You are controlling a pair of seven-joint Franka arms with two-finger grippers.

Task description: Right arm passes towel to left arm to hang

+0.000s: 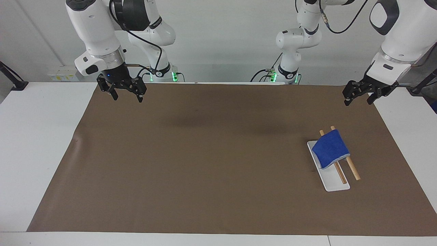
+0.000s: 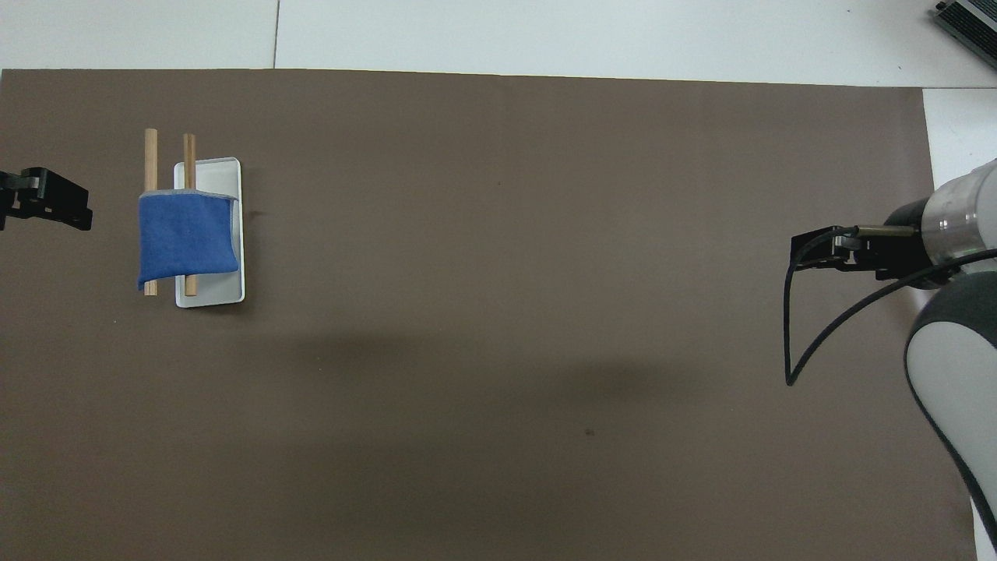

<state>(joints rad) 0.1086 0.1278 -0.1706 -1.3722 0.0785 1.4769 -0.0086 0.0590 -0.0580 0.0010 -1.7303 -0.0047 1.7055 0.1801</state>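
The towel (image 1: 330, 149) hangs over two wooden rails (image 1: 351, 167) toward the left arm's end of the table (image 1: 205, 164), both the left claw (image 1: 358, 93) and right claw (image 1: 124, 89) released and empty above the table; draped unevenly, it may slide off.

Two arms, two grippers: left gripper (image 1: 358, 95), right gripper (image 1: 123, 91). One towel (image 1: 330, 149). Two wooden rods (image 1: 351, 169). One white tray (image 1: 333, 182). One brown mat (image 1: 205, 153).

White wall (image 1: 222, 41), white table (image 1: 34, 136)
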